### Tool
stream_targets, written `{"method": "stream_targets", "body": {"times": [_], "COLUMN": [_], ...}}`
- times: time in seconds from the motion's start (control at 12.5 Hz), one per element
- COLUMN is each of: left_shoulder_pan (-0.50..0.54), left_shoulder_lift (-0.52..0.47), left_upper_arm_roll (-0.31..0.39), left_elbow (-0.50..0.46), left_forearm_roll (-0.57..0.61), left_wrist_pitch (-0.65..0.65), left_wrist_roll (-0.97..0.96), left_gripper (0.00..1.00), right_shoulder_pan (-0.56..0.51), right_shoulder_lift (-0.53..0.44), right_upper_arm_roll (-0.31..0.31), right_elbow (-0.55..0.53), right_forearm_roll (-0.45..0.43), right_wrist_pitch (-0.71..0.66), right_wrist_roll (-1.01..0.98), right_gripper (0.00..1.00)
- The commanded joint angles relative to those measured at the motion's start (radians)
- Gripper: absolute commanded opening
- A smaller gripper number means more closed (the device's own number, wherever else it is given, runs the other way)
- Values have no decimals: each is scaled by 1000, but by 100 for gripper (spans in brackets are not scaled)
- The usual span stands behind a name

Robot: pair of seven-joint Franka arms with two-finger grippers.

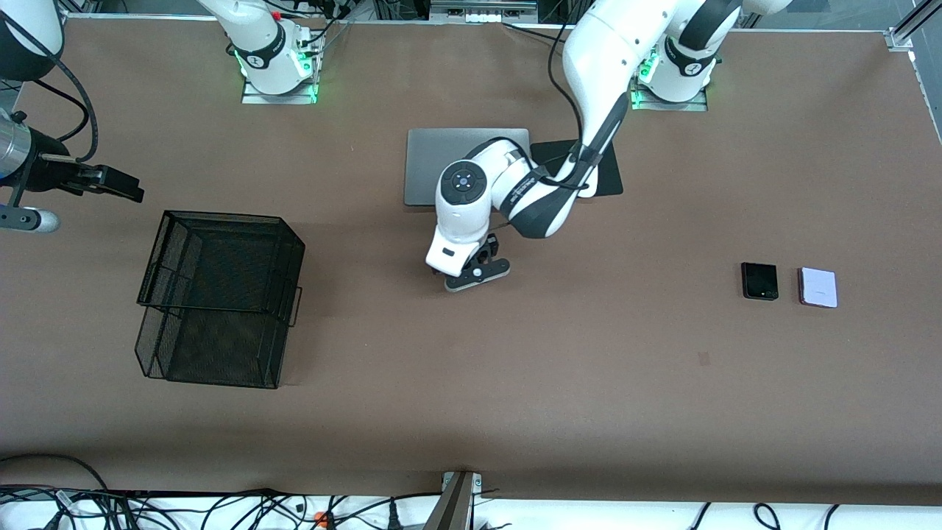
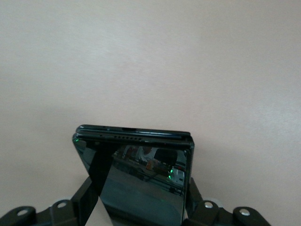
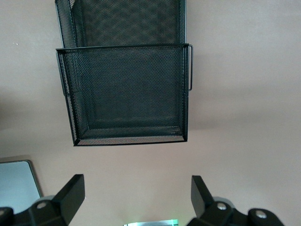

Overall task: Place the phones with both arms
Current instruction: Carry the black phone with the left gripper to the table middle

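Brown table (image 1: 662, 383) bears wire basket (image 1: 221, 294), laptop (image 1: 427, 165)

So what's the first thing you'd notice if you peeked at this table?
The big white left arm bends down over the middle of the table, its left gripper shut on the long black phone. Next comes the black mesh basket toward the right arm's end, with the open right gripper waiting above it. The small black phone and lavender-white phone lie side by side toward the left arm's end.
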Motion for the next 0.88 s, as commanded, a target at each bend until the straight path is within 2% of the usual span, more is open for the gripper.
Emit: {"method": "stream_targets", "body": {"times": [0.0, 0.32, 0.56, 0.64, 0.72, 0.8], "left_shoulder_pan": [-36, -35, -39, -39, -39, -45], "left_shoulder_lift": [79, 86, 97, 99, 103, 106], "left_upper_arm_roll": [25, 24, 25, 24, 25, 25], "left_elbow": [104, 93, 90, 92, 92, 92], "left_forearm_roll": [-7, -3, -1, -3, -3, 0], "left_wrist_pitch": [3, 20, 20, 21, 25, 26], "left_wrist_roll": [-1, 171, 186, 194, 197, 189], "left_gripper": [0, 0, 0, 23, 99, 100], "right_shoulder_pan": [-3, -3, -5, -3, -3, -3], "right_shoulder_lift": [-5, -5, -5, -5, -5, -5], "right_upper_arm_roll": [1, 1, 1, 1, 1, 1], "right_elbow": [6, 8, 8, 6, 6, 8], "right_forearm_roll": [-8, -9, -9, -11, -11, -11], "right_wrist_pitch": [-12, -12, -14, -12, -12, -12], "right_wrist_roll": [-14, -14, -17, -17, -14, -17], "right_gripper": [100, 100, 100, 100, 100, 100]}}
